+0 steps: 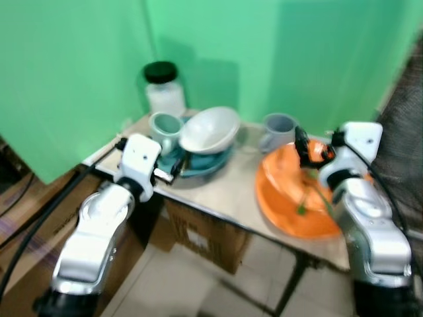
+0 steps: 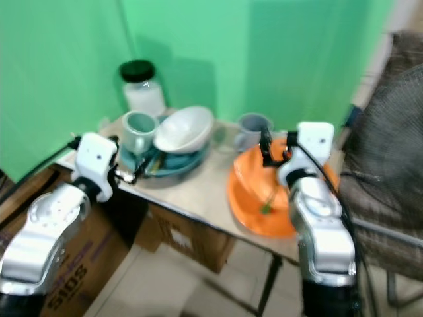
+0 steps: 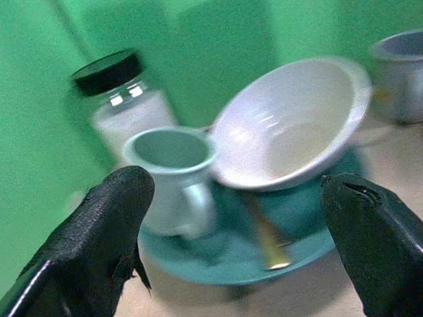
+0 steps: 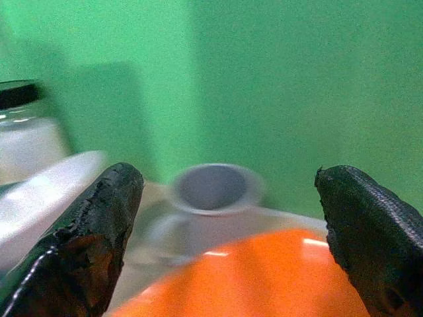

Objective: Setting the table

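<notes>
Dishes crowded a small table (image 1: 218,191) against a green wall: a white bowl (image 1: 210,129) tilted on a teal plate (image 1: 198,165) beside a pale green mug (image 1: 165,129), a jar (image 1: 163,89) behind them, a grey cup (image 1: 279,130) and an orange plate (image 1: 287,198) to the right. The left gripper (image 3: 238,244) hung spread before the teal plate. The right gripper (image 4: 228,238), fingers wide apart, hung over the orange plate, facing the grey cup.

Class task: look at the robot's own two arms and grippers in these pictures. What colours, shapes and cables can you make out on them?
Both arms are chunky, rounded, glossy silver segments with white boxy wrist blocks. A black cable runs along the left arm. Each ends in two long, blunt black fingers with a rough matte surface: the left gripper and the right gripper.
</notes>
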Controlling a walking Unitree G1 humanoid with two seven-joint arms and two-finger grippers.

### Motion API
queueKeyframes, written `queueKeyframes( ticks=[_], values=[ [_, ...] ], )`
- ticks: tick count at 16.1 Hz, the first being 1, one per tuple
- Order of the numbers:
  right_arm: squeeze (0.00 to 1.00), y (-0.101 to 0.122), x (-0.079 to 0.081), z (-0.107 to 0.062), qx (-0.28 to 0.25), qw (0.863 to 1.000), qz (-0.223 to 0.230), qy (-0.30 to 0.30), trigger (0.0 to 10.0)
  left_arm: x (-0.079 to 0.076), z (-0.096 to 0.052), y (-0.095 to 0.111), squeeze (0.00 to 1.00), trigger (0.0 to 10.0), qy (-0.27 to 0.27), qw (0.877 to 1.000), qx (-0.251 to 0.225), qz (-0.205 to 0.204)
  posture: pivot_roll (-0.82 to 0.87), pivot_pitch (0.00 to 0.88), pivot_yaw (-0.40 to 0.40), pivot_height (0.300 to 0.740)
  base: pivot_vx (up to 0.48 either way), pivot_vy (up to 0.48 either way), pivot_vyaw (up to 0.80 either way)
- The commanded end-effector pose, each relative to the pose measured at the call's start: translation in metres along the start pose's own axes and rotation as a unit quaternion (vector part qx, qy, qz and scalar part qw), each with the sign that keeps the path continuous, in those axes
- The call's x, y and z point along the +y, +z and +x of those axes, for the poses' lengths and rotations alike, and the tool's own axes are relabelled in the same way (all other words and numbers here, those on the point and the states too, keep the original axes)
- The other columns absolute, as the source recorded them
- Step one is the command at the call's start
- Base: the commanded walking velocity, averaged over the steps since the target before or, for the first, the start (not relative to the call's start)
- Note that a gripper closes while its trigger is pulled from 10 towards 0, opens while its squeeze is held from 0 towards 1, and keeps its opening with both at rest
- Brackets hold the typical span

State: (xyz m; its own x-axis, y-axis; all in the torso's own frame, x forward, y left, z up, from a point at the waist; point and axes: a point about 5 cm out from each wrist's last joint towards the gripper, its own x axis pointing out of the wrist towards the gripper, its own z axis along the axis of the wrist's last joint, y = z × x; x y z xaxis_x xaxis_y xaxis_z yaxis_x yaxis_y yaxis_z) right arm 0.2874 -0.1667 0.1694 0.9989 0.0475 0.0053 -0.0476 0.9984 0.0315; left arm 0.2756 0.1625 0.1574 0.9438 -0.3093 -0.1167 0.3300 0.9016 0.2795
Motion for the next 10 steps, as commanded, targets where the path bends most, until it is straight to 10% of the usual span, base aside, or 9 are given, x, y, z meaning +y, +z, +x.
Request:
queueKeyframes(
  ticks=[1,10],
  values=[
    [0.00,0.003,0.000,0.001,-0.006,1.000,-0.002,0.001,10.0,0.000,0.001,0.002,0.47,10.0,-0.005,1.000,-0.004,0.001,0.06,0.000,0.064,0.740,0.292,0.000,0.00],
    [0.00,0.012,-0.004,0.012,-0.011,0.998,-0.051,0.039,10.0,-0.002,0.001,0.005,0.40,10.0,-0.014,1.000,-0.011,0.006,0.06,0.000,0.068,0.740,0.226,0.000,0.00]
  ],
)
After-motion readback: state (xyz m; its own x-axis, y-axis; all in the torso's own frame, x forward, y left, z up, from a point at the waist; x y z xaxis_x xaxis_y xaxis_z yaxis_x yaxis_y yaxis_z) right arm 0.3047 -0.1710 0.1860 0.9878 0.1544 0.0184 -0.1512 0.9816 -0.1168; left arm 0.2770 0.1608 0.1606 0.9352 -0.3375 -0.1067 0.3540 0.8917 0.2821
